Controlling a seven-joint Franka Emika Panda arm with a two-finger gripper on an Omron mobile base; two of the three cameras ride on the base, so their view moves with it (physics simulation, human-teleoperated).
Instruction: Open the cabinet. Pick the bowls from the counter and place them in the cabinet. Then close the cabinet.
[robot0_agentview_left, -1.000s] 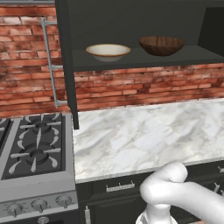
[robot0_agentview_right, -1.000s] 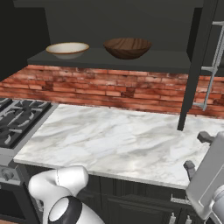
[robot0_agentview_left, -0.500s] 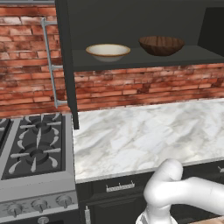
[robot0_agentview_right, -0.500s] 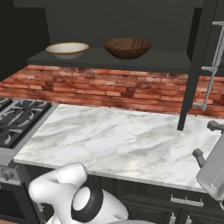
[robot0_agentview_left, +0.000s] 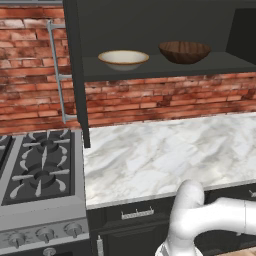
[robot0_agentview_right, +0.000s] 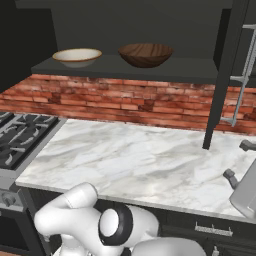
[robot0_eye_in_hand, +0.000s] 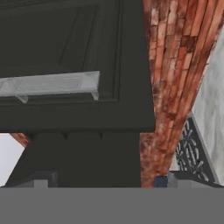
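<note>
The black cabinet (robot0_agentview_left: 150, 20) stands open, both doors swung out. On its shelf rest the cream bowl (robot0_agentview_left: 123, 58) (robot0_agentview_right: 77, 56) and, to its right, the brown wood-grain bowl (robot0_agentview_left: 184, 51) (robot0_agentview_right: 145, 54). The marble counter (robot0_agentview_left: 165, 150) (robot0_agentview_right: 135, 160) below carries no bowls. My gripper (robot0_agentview_right: 237, 161) hovers open and empty at the right, over the counter's end, just right of the right door (robot0_agentview_right: 225, 75) near its lower edge. In the hand view my gripper (robot0_eye_in_hand: 113, 181) faces that door's outer panel (robot0_eye_in_hand: 74, 48) and its silver bar handle (robot0_eye_in_hand: 52, 83), without touching them.
The left door (robot0_agentview_left: 75, 75) with its handle (robot0_agentview_left: 56, 70) juts out over the gas stove (robot0_agentview_left: 40, 170) (robot0_agentview_right: 20, 137). A red brick wall (robot0_agentview_left: 165, 97) backs the counter. Dark drawers (robot0_agentview_left: 137, 214) sit under the counter edge, and my white arm bends low in front of them.
My gripper has drifted slightly up and right beside the right door. The arm's elbow has swung low across the front of the counter. Bowls and doors have not moved.
</note>
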